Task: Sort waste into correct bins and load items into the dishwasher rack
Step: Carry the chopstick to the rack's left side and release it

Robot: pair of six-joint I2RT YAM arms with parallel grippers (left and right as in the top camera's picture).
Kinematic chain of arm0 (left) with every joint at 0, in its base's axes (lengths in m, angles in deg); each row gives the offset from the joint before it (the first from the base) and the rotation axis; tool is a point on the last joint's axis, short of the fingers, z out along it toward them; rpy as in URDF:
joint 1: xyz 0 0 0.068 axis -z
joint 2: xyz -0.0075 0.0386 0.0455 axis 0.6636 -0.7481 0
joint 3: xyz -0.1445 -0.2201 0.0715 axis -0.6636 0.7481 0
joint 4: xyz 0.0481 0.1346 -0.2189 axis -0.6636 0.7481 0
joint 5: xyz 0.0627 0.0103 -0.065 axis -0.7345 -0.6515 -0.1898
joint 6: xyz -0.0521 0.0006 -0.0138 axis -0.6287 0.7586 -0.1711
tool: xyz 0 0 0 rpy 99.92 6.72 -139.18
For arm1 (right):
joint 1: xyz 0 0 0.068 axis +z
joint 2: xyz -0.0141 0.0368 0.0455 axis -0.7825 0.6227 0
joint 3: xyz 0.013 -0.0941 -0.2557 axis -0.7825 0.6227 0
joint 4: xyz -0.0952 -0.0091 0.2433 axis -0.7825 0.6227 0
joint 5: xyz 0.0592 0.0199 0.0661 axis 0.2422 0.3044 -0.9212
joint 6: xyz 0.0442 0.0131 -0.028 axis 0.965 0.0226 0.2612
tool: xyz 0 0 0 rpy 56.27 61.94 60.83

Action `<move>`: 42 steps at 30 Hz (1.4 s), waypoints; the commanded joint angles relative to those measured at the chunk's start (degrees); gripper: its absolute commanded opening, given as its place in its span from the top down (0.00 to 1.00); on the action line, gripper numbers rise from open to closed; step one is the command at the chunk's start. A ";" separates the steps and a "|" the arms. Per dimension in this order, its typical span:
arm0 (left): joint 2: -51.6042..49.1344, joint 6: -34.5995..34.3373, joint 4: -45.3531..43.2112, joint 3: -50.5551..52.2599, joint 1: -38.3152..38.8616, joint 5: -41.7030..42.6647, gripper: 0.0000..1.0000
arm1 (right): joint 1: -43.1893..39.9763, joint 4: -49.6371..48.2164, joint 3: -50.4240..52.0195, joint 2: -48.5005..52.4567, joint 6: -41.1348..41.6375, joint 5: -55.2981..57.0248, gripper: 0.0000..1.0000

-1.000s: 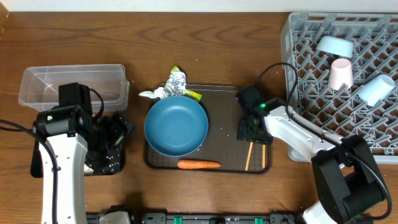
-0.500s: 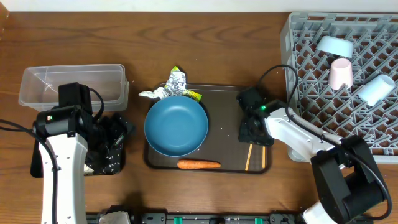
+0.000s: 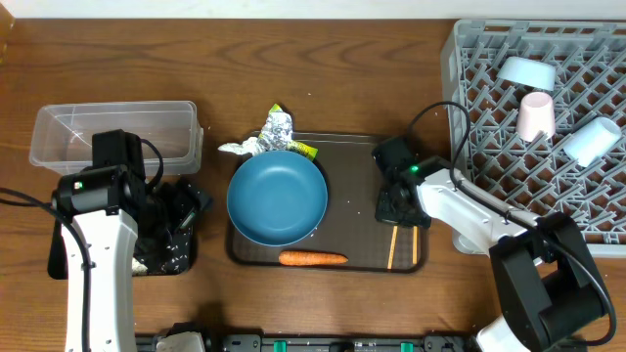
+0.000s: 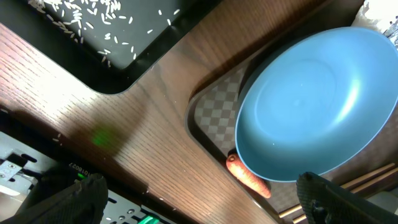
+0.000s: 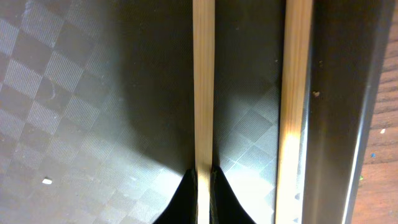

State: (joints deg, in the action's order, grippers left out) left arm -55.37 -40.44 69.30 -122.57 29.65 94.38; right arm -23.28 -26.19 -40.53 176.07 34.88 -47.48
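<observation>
My right gripper (image 5: 204, 177) is shut on one wooden chopstick (image 5: 203, 93) that lies on the brown serving tray (image 5: 62, 93). The other chopstick (image 5: 293, 93) lies parallel beside it, by the tray's rim. Overhead, this gripper (image 3: 401, 217) is at the tray's right end. The large blue bowl (image 3: 277, 198) sits on the tray with the carrot (image 3: 313, 259) in front of it. Foil (image 3: 274, 132) and a yellow-green wrapper (image 3: 305, 151) lie behind it. My left gripper (image 4: 200, 186) is open and empty beside the black tray (image 4: 118, 37), which holds rice.
The grey rack (image 3: 489, 117) at the back right holds a pale blue bowl (image 3: 525, 70), a pink cup (image 3: 536, 115) and a pale blue cup (image 3: 592, 142). A clear tub (image 3: 112, 132) stands at the back left, behind the black tray (image 3: 166, 256).
My right gripper's jaws have closed onto the chopstick. The left arm has not moved.
</observation>
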 commanded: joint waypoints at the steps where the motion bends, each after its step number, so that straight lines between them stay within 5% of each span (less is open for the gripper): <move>1: 0.04 0.35 0.15 -0.63 -0.28 -0.57 0.00 | -0.17 1.09 -2.12 -0.09 0.07 -1.49 0.99; 13: 0.04 0.35 0.15 -0.63 -0.28 -0.57 0.00 | -3.08 10.99 -14.05 -3.93 -7.87 -1.44 0.99; 22: 0.04 0.35 0.15 -0.63 -0.28 -0.57 0.00 | -16.70 16.11 -27.82 -5.22 -24.72 -1.49 0.99; 29: 0.04 0.35 0.15 -0.63 -0.28 -0.57 0.00 | -26.27 11.02 -32.04 -5.18 -37.35 -4.04 0.99; 42: 0.04 0.35 0.15 -0.63 -0.28 -0.57 0.00 | -31.80 -1.53 -32.04 0.04 -39.74 -2.58 0.96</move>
State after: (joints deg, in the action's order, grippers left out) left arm -55.37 -40.44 69.28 -122.57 29.65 94.38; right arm -54.39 -27.09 -71.52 173.88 -2.96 -50.63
